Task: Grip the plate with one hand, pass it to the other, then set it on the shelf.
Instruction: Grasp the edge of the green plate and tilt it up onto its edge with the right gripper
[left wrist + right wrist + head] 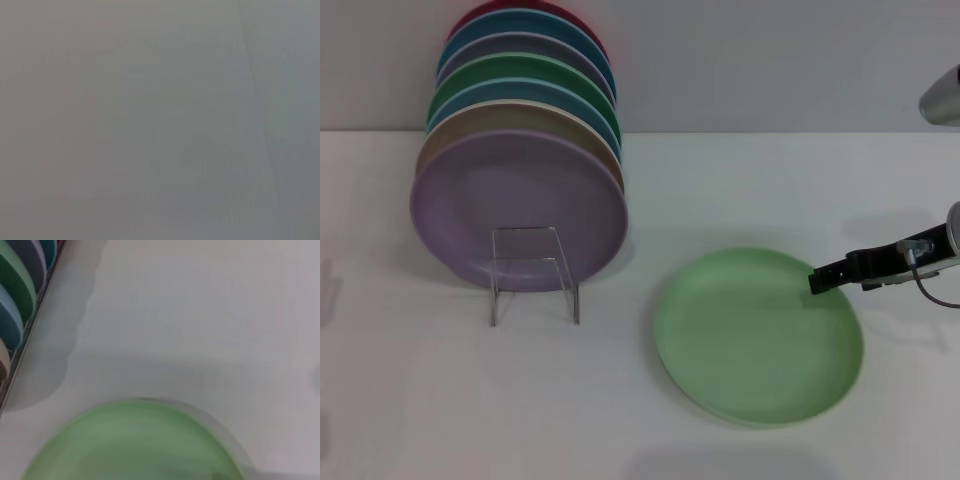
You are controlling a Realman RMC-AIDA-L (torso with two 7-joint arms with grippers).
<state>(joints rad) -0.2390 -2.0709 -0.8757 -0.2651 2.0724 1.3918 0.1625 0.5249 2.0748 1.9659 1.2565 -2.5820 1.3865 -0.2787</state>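
The pale mint-green plate point(758, 338) lies flat on the white table, right of centre. It also shows in the right wrist view point(135, 445). My right gripper point(817, 281) reaches in from the right edge, and its black tip is over the plate's far right rim. I cannot tell whether it touches the plate. The shelf point(533, 272), a thin wire rack with a rectangular front loop, stands at the left and holds several upright plates. My left gripper is out of view, and the left wrist view shows only a blank grey surface.
A lavender plate point(518, 208) is the front one on the rack, with tan, blue, emerald-green and red plates behind it. The row's edges show in the right wrist view point(15, 290). A grey wall point(770, 60) runs behind the table.
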